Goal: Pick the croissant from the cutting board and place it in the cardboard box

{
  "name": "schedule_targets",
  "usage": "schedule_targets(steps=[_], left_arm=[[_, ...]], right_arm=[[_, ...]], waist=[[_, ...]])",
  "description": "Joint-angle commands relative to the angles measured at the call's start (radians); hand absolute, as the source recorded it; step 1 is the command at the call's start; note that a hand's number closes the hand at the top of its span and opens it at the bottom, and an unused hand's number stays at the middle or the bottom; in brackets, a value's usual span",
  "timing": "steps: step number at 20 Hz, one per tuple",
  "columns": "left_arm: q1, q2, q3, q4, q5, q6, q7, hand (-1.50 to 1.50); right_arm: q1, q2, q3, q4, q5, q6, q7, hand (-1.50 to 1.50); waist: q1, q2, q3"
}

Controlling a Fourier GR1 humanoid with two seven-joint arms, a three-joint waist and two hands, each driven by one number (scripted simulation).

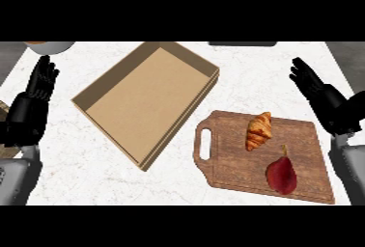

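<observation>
A golden croissant point(259, 130) lies on the wooden cutting board point(235, 166), near the board's far edge. To its left stands the shallow cardboard box point(114, 82), with nothing inside it. My right hand point(324, 99) shows at the right edge, open with fingers up, a little right of the board and apart from the croissant. At the left edge my left hand point(35, 91) rests open, fingers up, left of the box.
A dark red pear point(281, 174) lies on the board just in front of the croissant. A bowl's rim point(49, 46) shows at the far left corner of the white marble counter. A dark object point(242, 44) sits at the far edge.
</observation>
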Motion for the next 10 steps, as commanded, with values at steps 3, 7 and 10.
schedule_targets(steps=[3,7,10], left_arm=[[0.072,0.060,0.026,0.079,-0.077,0.039,0.071,0.00],[0.096,0.086,0.009,0.122,-0.114,0.036,0.093,0.00],[0.137,0.093,-0.002,0.157,-0.154,0.063,0.160,0.00]], right_arm=[[0.025,0.006,0.008,-0.019,0.097,-0.127,0.117,-1.50],[0.019,-0.226,0.216,-0.019,0.406,-0.025,0.125,-1.50],[0.123,-0.231,0.287,0.009,0.568,-0.138,0.207,-1.50]], waist=[[-0.001,0.008,0.020],[0.061,0.033,-0.026],[-0.004,0.010,0.017]])
